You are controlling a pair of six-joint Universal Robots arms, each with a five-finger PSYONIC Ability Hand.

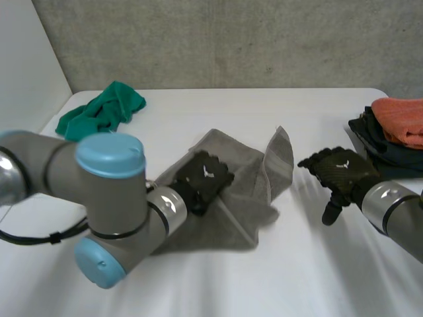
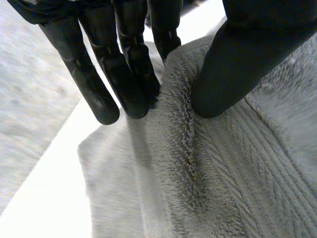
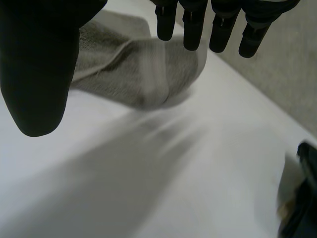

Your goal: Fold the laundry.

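A grey towel (image 1: 244,191) lies crumpled in the middle of the white table (image 1: 277,277), with one corner standing up on its right side. My left hand (image 1: 201,177) is moving in the air over the towel's middle. In the left wrist view its fingers (image 2: 124,74) and thumb (image 2: 237,64) pinch a raised ridge of the towel (image 2: 223,173) between them. My right hand (image 1: 340,170) hovers over bare table to the right of the towel, apart from it. Its fingers (image 3: 198,25) and thumb (image 3: 34,59) are spread and hold nothing, with the towel (image 3: 133,69) beyond the fingertips.
A green cloth (image 1: 102,109) lies bunched at the back left of the table. At the right edge stands a pile of folded clothes, an orange piece (image 1: 400,119) on top of dark ones (image 1: 377,142). A concrete wall runs behind the table.
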